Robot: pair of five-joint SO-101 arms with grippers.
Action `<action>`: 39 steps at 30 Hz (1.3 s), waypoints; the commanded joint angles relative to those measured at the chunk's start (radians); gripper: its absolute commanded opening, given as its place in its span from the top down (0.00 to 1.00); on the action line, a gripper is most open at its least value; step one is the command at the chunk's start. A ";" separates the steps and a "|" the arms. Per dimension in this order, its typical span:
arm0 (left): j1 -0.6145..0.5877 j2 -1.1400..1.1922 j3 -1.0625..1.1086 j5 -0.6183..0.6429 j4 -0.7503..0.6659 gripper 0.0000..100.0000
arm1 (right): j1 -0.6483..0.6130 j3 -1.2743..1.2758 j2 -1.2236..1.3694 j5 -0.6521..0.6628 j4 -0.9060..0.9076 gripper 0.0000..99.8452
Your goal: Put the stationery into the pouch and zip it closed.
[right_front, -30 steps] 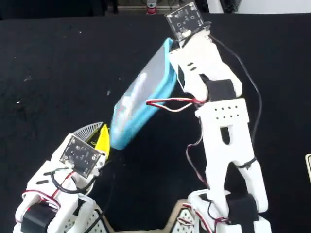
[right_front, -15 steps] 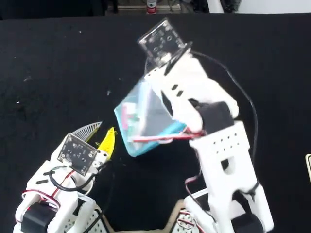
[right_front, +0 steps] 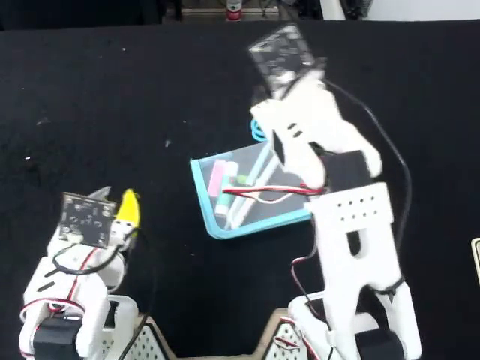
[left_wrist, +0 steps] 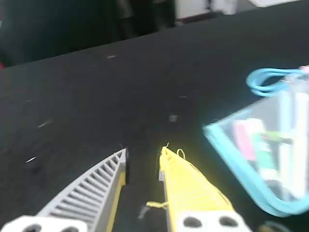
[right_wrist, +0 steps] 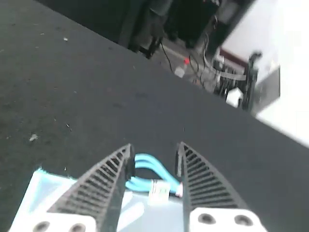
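Pouch (right_front: 259, 214) lies flat on the table (right_front: 112, 90) with the stationery (right_front: 225, 184) inside; zip state cannot be told. Right gripper (right_wrist: 154, 146), jaws apart and empty, is moving well above the table and the pouch's loop (left_wrist: 264, 72). Left gripper (left_wrist: 143, 153), unclenched, stands clear of the pouch's opposite end.

- Black table (right_front: 90, 90) spreads across the scene, its dark top dotted with pale specks of lint (right_front: 167, 143) left of centre.
- A small bottle with a red cap (right_front: 234, 10) stands just past the table's far edge.
- Tangled dark cables (right_wrist: 212, 67) lie in the room beyond, beside a white wall (right_wrist: 285, 72).
- A pale, flat object (right_front: 475, 259) sits at the table's right edge, cut off from view.
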 commanded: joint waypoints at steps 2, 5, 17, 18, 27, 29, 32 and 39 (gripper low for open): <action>-0.114 0.006 0.024 -0.017 -0.005 0.97 | 0.091 0.079 -0.133 -0.049 0.164 0.99; -0.120 0.005 0.076 -0.031 -0.002 0.97 | 0.091 0.239 -0.236 -0.049 0.146 0.99; -0.111 0.005 0.364 0.009 -0.146 0.97 | 0.058 0.926 -0.779 -0.048 -0.034 0.99; -0.111 0.005 0.375 0.011 -0.144 0.97 | 0.060 0.951 -0.806 -0.049 -0.017 0.99; -0.111 0.005 0.467 0.011 -0.144 0.97 | 0.064 1.208 -1.113 -0.189 0.038 0.99; -0.111 0.005 0.492 0.011 -0.144 0.97 | 0.064 1.270 -1.193 -0.204 0.057 0.99; -0.122 0.005 0.530 0.011 -0.144 0.97 | 0.077 1.356 -1.325 -0.203 0.098 0.99; -0.117 0.006 0.607 0.009 -0.094 0.97 | 0.098 1.362 -1.323 -0.207 0.207 0.99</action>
